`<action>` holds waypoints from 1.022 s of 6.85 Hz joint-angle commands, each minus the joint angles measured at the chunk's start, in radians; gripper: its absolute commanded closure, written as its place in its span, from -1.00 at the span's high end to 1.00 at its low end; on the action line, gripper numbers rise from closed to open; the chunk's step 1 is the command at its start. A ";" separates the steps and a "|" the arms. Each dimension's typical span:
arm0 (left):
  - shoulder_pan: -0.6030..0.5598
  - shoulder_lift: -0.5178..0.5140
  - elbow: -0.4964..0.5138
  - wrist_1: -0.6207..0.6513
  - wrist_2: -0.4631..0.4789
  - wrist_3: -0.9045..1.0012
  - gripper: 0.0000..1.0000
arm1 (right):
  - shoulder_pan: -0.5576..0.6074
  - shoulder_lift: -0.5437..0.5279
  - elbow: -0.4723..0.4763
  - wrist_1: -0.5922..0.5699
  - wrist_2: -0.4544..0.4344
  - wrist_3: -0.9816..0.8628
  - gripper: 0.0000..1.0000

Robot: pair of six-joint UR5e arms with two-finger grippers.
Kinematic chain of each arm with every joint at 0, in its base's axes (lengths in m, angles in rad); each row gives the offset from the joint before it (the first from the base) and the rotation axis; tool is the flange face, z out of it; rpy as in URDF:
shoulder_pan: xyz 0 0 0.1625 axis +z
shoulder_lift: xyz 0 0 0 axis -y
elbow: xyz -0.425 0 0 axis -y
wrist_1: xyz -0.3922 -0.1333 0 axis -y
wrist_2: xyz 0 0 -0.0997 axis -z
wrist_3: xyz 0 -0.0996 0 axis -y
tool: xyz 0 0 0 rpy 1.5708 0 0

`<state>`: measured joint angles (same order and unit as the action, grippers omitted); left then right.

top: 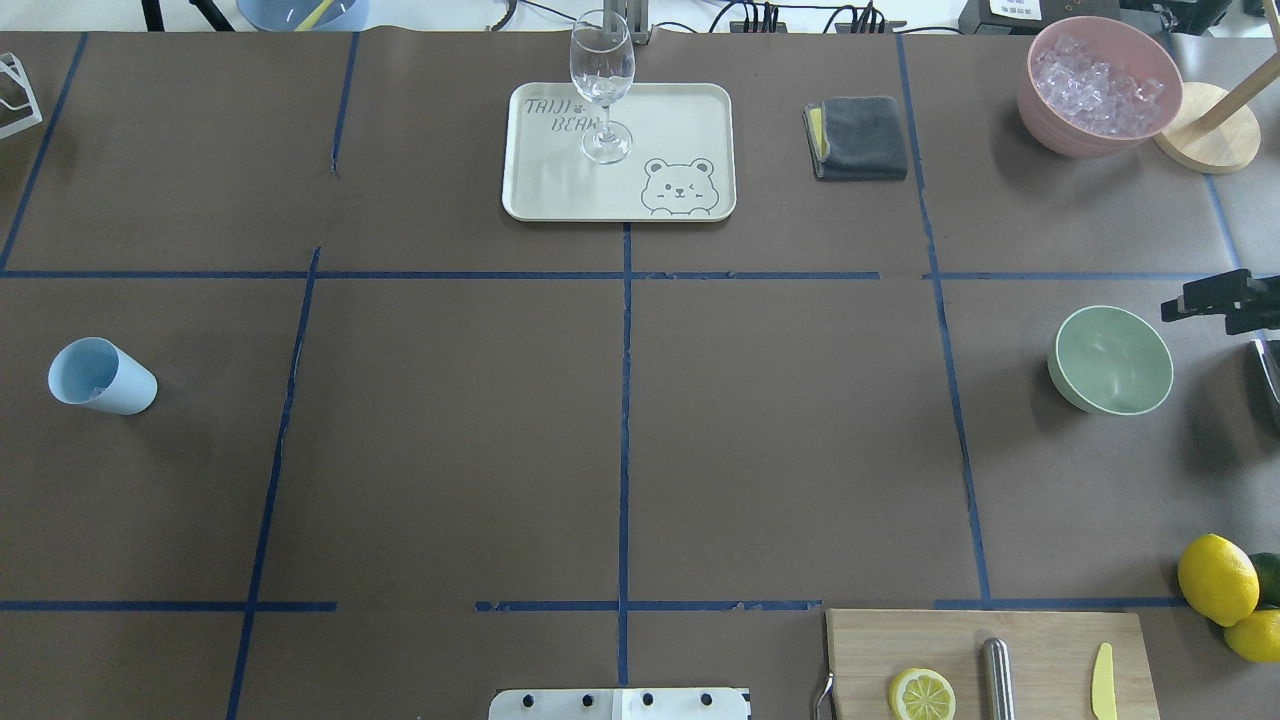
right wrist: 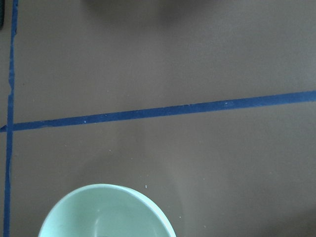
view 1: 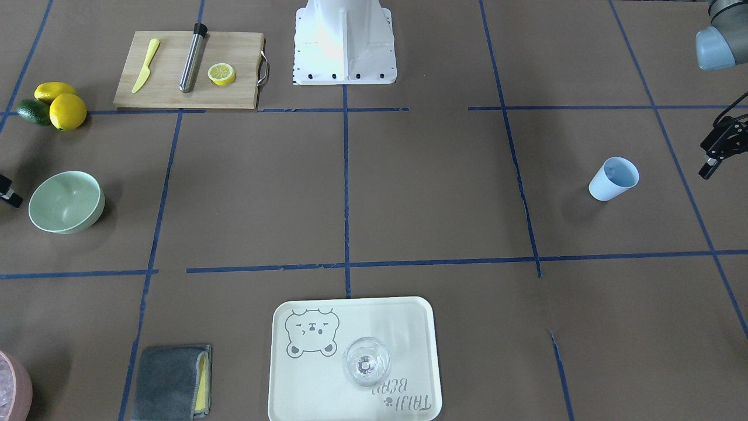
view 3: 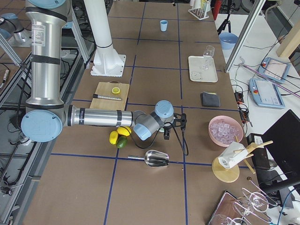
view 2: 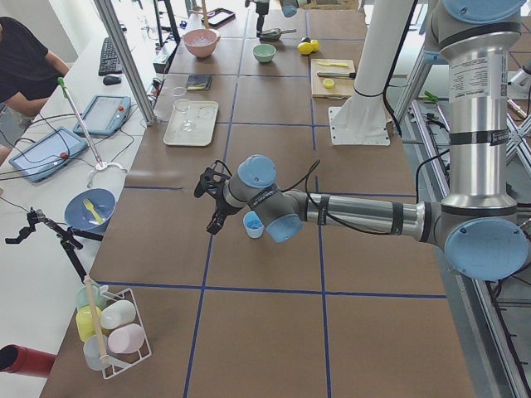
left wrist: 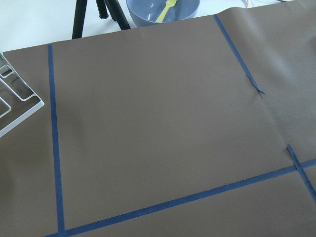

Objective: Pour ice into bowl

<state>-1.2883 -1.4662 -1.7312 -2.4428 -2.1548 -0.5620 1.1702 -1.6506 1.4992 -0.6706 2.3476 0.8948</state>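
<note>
The pale mint-green bowl (view 1: 66, 202) stands upright and empty on the robot's right side (top: 1110, 358); its rim shows at the bottom of the right wrist view (right wrist: 106, 212). A heap of small ice cubes shows clearly in the pink container. A light blue cup (view 1: 613, 178) stands on the robot's left side (top: 100, 375); what is inside it is too small to tell. My left gripper (view 1: 714, 153) hovers beside the cup (view 2: 253, 224), looks open and holds nothing. My right gripper (top: 1215, 300) hovers just beyond the bowl, looks open (view 3: 172, 127) and holds nothing.
A pink container of ice (top: 1098, 85) stands far right. A tray (top: 560, 195) with a clear glass (top: 602, 90) and a grey cloth (top: 860, 137) lie at the far side. A cutting board (view 1: 169, 93) holds a lemon slice, a knife and a muddler. Lemons (view 1: 67, 111) and a metal scoop (view 3: 155, 158) lie near the right arm.
</note>
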 commanded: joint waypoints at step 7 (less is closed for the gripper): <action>0.075 -0.002 -0.033 -0.002 0.085 -0.088 1.00 | -0.109 -0.006 -0.080 0.209 -0.033 0.174 -1.00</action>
<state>-1.2179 -1.4673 -1.7662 -2.4463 -2.0707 -0.6498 1.0590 -1.6540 1.4134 -0.4630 2.3076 1.0763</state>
